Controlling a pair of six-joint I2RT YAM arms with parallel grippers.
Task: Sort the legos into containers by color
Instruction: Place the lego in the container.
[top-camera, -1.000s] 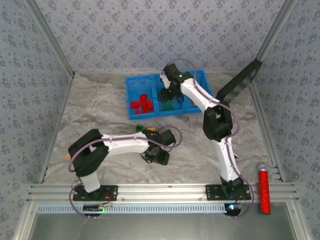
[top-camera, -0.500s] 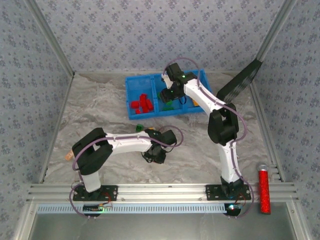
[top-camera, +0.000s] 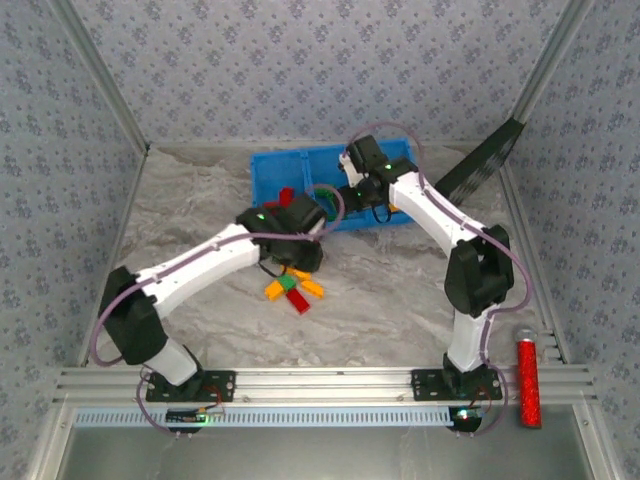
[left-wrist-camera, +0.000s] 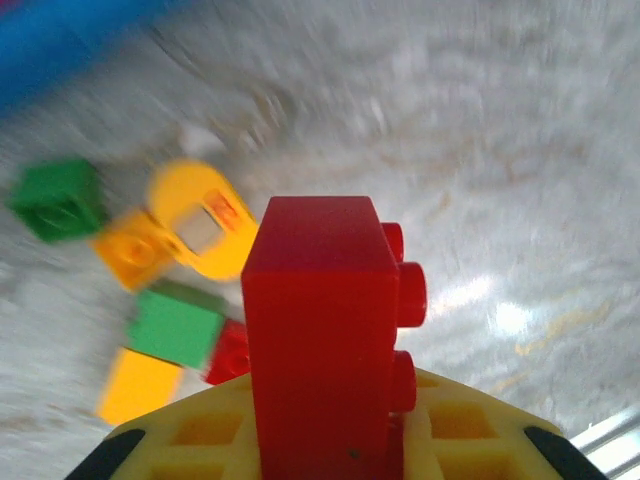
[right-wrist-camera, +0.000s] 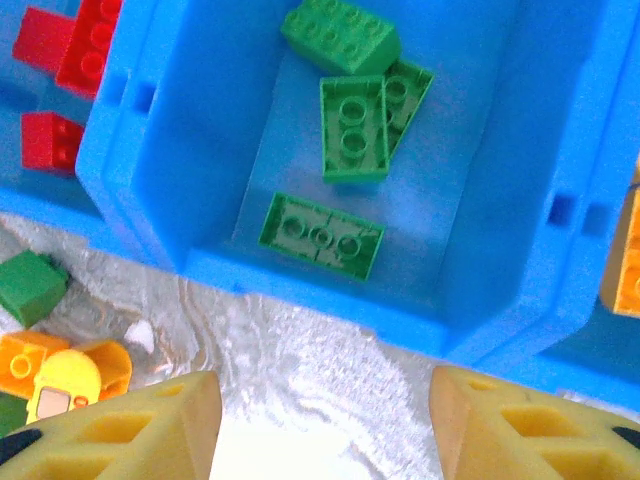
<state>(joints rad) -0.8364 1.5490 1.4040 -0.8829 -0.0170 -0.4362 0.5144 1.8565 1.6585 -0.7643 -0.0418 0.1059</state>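
Left claw (left-wrist-camera: 325, 435) grips 1 red brick (left-wrist-camera: 320, 300) above the loose pile (top-camera: 290, 288) at the table's (top-camera: 400, 290) middle, likely bound for the reds (right-wrist-camera: 90, 35) in the far-edge tray's (right-wrist-camera: 480, 320) left bin (top-camera: 264, 188); right claw (right-wrist-camera: 320, 420) hangs open over the green bin (right-wrist-camera: 450, 180).

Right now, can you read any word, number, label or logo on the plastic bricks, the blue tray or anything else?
No legible text anywhere.
Rounded yellow plastic brick: a small grey-and-orange printed patch, too blurred to read.
Bright blue plastic tray and green studded bricks inside it: no markings legible.
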